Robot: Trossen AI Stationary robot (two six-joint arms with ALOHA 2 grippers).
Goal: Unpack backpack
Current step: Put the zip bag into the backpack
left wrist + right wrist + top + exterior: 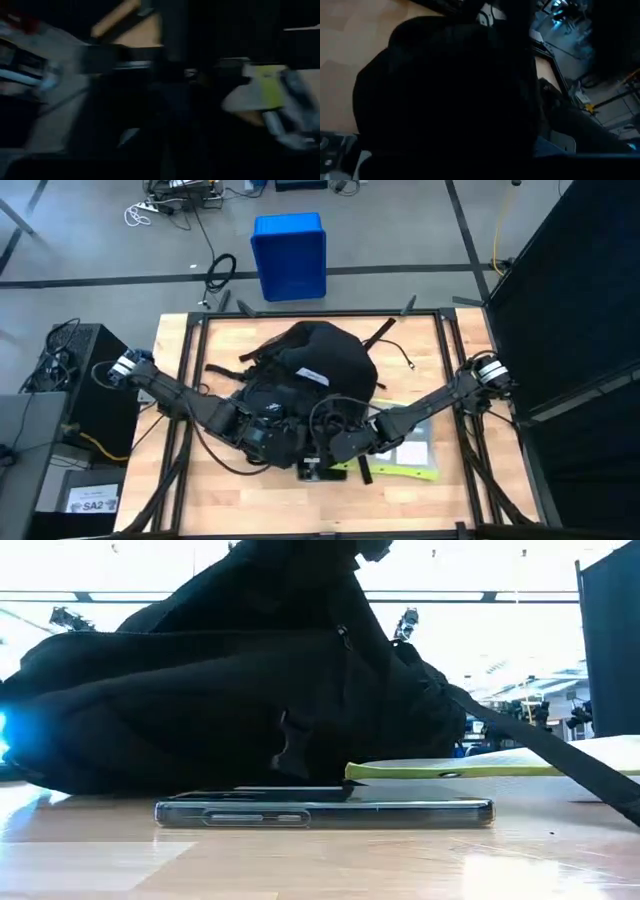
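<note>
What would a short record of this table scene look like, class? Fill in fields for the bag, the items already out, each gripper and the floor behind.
bag: black backpack lying on the wooden table
items out: a phone flat on the table near the front edge; a yellow-green flat item beside the bag on the right
left gripper: at the bag's front, fingers not visible
right gripper: at the bag's front, fingers not visible
floor behind: blue box
</note>
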